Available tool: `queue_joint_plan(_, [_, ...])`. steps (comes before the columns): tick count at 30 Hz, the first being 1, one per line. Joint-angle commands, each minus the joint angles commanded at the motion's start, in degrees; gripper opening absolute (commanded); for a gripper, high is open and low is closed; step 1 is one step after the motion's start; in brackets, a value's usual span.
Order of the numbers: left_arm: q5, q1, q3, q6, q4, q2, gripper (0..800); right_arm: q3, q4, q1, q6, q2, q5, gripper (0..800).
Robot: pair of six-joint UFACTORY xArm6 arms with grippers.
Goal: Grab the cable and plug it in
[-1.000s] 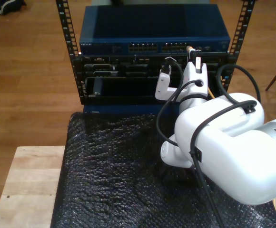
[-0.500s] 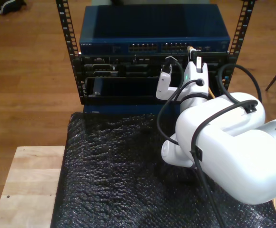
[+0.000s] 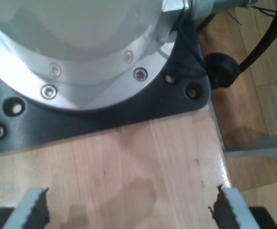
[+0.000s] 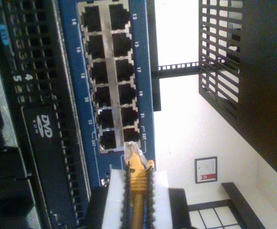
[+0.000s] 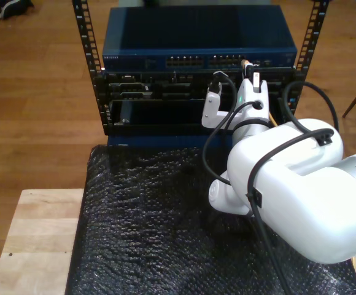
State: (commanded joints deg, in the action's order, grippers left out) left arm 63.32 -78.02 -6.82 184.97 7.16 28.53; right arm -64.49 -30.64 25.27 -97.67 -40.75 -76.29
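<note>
The yellow-orange cable (image 4: 137, 193) runs between the white fingers (image 4: 115, 191) of my second gripper (image 4: 137, 175), which is shut on it. Its clear plug (image 4: 133, 153) points at the end pair of ports, marked 23 and 24, on the blue switch (image 4: 144, 57), touching or just short of the port's mouth. In the exterior view my second gripper (image 5: 250, 72) is up against the switch (image 5: 199, 46) front, near the right end of its port row, with a bit of the cable (image 5: 245, 62) showing. My first gripper (image 3: 129, 212) is open over bare wood, with nothing between its toothed fingertips (image 3: 36, 207).
The switch sits in a black rack (image 5: 86, 43) with other black units below it. A black bubble-wrap mat (image 5: 147, 227) covers the wooden table (image 5: 37, 239). Thick black arm cables (image 5: 212, 138) loop beside the white arm (image 5: 288, 184). A metal arm base (image 3: 81, 57) stands ahead of my first gripper.
My second gripper with the cable has crept slightly toward the switch and to the exterior view's right. Nothing else has moved.
</note>
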Motion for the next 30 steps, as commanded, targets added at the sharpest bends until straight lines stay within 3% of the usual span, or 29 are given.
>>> queue_joint_plan(30, [0.0,0.0,0.0,0.0,0.0,0.0,800,-1.05,0.35,-0.35,-1.58,-0.18,0.0,0])
